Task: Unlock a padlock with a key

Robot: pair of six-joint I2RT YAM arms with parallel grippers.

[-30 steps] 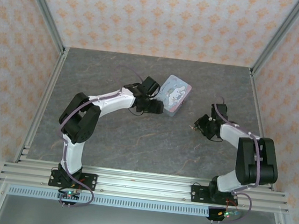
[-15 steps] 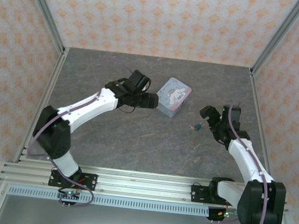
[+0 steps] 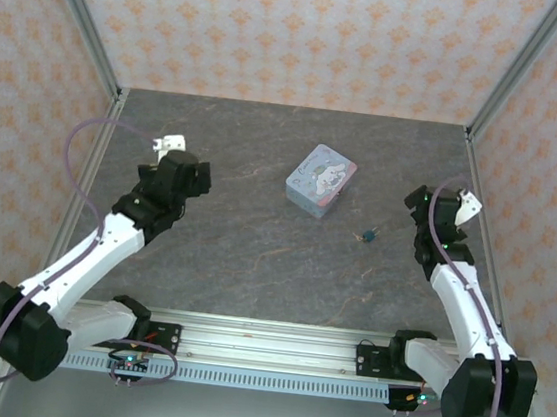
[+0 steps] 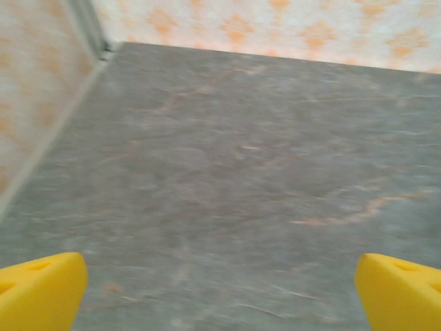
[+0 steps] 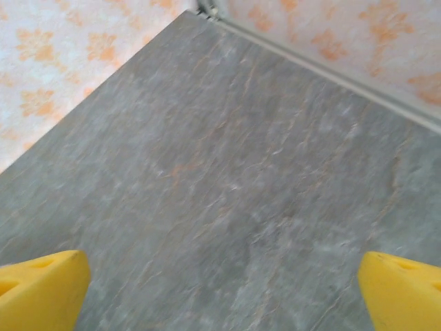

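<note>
Both claws stand w/ fingers wide apart and hold nothing. L claw point(image 4: 220, 293) hangs over bare tabletop point(image 3: 253, 256) well to the left of the tin point(image 3: 320, 179). R claw point(image 5: 222, 289) hangs well to the tin's right, a bit nearer the arm bases. The padlock point(image 3: 367, 236) lies on the tabletop near the tin, off its near-right corner, btwn tin and R claw and apart from both.

Step in hand, as I read it: drawing both arms back, up and away from lock and tin, w/ the lock left on the tabletop. R claw is the closer 1, so prob best it takes the padlock if that's to be picked up later. To do it well:
- Line the wrist up above the lock 1st, so it sits centred btwn the 2 yellow fingertips point(image 5: 41, 286) in the wrist view.
- Drop straight down and close on the body's flat sides, not the shackle.
- The lock is tiny, so get the fingertips nearly onto the tabletop before closing. A skewed approach would likely flick it away.
- Stay off the tin so the lock isn't shoved against it. That leaves L claw room to come in from the tin side w/ the key.

Look of it: a tiny teal-blue speck, far smaller than the tin, w/ a thin sliver at 1 end. Shackle or key, can't tell. Locked or open is too small to say.
</note>
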